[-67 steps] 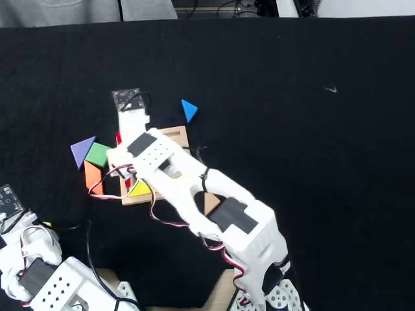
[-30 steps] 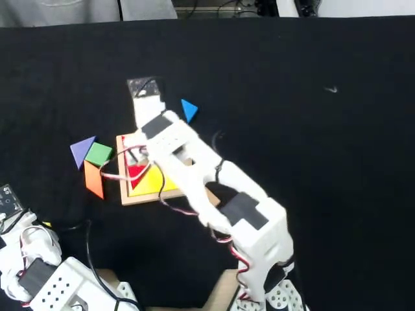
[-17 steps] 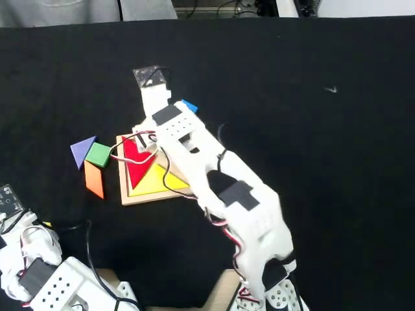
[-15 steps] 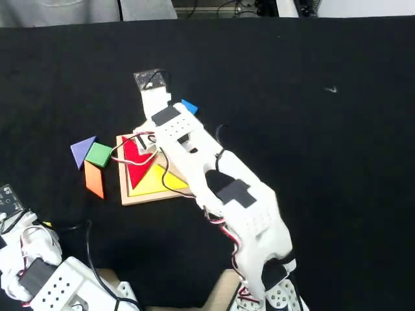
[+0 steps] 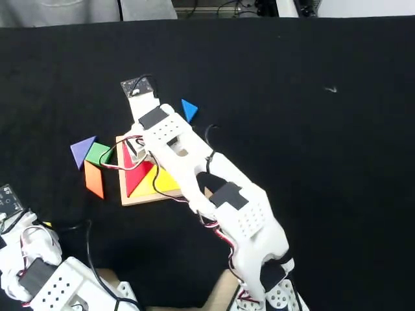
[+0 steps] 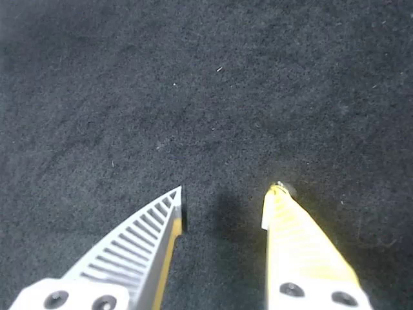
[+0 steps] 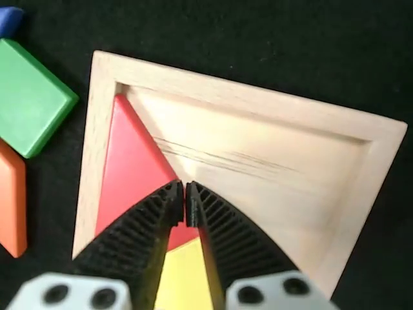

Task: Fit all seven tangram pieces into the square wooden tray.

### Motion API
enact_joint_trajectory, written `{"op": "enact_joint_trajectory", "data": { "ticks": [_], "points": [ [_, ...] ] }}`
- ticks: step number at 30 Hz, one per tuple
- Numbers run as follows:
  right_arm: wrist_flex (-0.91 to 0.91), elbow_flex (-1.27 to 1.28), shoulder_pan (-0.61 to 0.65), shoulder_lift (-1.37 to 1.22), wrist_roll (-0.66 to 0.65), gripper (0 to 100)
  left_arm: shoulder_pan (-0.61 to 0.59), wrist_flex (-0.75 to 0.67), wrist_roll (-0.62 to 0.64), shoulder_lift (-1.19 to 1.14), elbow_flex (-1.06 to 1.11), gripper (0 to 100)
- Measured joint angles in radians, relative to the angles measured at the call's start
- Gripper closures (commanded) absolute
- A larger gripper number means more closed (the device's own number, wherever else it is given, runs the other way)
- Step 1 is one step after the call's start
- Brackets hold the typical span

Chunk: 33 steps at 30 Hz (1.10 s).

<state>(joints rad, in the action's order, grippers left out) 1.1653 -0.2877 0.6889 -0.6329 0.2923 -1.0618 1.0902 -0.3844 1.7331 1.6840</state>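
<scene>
Your right gripper hangs over the wooden tray, left of centre in the high view. Its jaws are pressed together with nothing between them. The tips seem to meet the red triangle's edge, but contact is unclear. The yellow triangle lies beside the red one in the tray. The green square, purple triangle and orange parallelogram lie just left of the tray, with the blue triangle above it. Your left gripper is spread and holds nothing over the black cloth.

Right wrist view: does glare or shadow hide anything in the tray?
Right wrist view: no glare, wooden tray evenly lit; only the right gripper covers part of the red triangle. High view: that arm hides part of the tray.
</scene>
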Motion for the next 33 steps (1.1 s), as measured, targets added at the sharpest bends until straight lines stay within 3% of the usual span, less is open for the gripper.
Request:
{"op": "enact_joint_trajectory", "data": {
  "ticks": [7,10,15,20,26,33],
  "points": [
    [0.086,-0.040,-0.071,0.063,-0.003,98.8,0.015,-0.008,0.000,0.000,0.000,79],
    [0.152,-0.041,-0.106,0.186,-0.048,98.8,0.095,-0.008,-0.002,0.000,0.000,79],
    [0.261,-0.040,-0.181,0.430,-0.244,98.8,0.229,-0.008,-0.002,0.000,-0.098,79],
    [0.299,0.061,-0.359,0.680,-0.358,98.8,0.419,0.095,0.003,-0.029,-0.316,79],
    [0.278,0.348,-0.512,0.898,-0.379,98.8,0.649,0.219,0.055,-0.261,-0.605,79],
    [0.018,0.818,-0.525,1.131,-0.377,98.8,0.707,0.235,0.040,-0.717,-0.957,79]
  ]
}}
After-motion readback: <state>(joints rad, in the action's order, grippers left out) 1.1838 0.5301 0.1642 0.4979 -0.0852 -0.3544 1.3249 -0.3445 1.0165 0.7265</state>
